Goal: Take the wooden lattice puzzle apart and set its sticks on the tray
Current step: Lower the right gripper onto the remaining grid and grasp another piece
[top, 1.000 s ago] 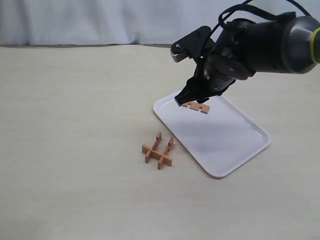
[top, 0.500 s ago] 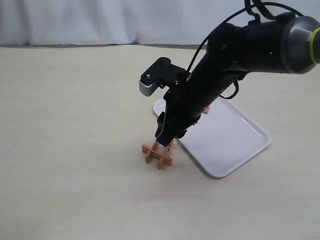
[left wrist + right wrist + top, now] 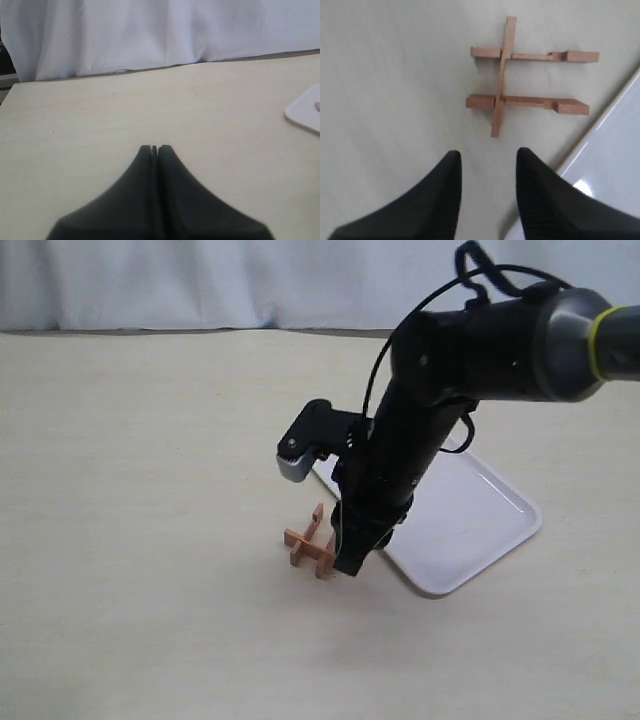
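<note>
The right claw (image 3: 487,156) stands with its jaws moderately apart and nothing between them. Its tips are low over the worktop (image 3: 150,490), just beside the wooden lattice puzzle (image 3: 503,75). A second ago that same claw hung open over the tray (image 3: 500,505) with one stick lying there below it, so we read that stick as delivered and the arm as back for the next. What remains of the puzzle is three sticks (image 3: 530,102) still locked together — one bar crossing two parallel ones. It lies on the worktop just off the tray's near rim, not touched by the claw's tips. In the exterior view the arm covers much of the tray, so we cannot see the dropped stick there. A small pinkish speck on the tray's corner in the left wrist view may be it, but it is too small to tell. The left claw (image 3: 154,150) is pressed closed and empty, over bare worktop. We judge one stick of four done — the next grasp wants a free end of one bar, and the rest may drag along with it unless the pull is clean.
</note>
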Robot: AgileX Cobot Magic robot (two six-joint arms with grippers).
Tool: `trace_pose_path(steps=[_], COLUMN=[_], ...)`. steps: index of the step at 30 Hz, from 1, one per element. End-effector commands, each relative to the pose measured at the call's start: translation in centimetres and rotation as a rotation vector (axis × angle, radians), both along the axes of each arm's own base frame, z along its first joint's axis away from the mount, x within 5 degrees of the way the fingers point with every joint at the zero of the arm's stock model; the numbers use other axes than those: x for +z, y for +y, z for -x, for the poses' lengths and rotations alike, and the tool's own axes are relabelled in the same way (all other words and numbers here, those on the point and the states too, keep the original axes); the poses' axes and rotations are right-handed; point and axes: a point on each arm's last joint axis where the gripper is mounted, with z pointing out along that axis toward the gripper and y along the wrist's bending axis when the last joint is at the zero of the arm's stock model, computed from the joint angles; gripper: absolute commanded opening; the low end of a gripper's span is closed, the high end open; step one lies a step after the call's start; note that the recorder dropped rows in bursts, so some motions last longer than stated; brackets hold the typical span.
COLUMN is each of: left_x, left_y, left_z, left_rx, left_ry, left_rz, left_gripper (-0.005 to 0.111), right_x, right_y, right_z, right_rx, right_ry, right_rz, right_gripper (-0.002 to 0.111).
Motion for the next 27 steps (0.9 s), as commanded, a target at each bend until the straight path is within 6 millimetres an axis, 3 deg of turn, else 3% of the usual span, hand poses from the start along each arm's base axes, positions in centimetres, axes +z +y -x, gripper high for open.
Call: trace_pose_path(steps=[1, 24, 27], left_x=[0.0, 0.0, 0.0], left_y=[-0.1, -0.1, -0.1], left_z=[0.0, 0.0, 0.0], left_rx=[-0.009, -0.009, -0.009], left_ry=[-0.009, -0.009, -0.009], left_rz=[0.006, 0.006, 0.006], left_gripper=[0.0, 0.0, 0.0], right_x=[-1.2, -4.9, -5.0], right_y=[1.7, 2.4, 2.4], right_z=[0.3, -0.5, -0.5], right_rx=[-0.02, -0.072, -0.072], right_ry=[-0.042, -0.024, -0.022], right_rz=[0.156, 0.148, 0.149], right_gripper=[0.033, 0.033, 0.025])
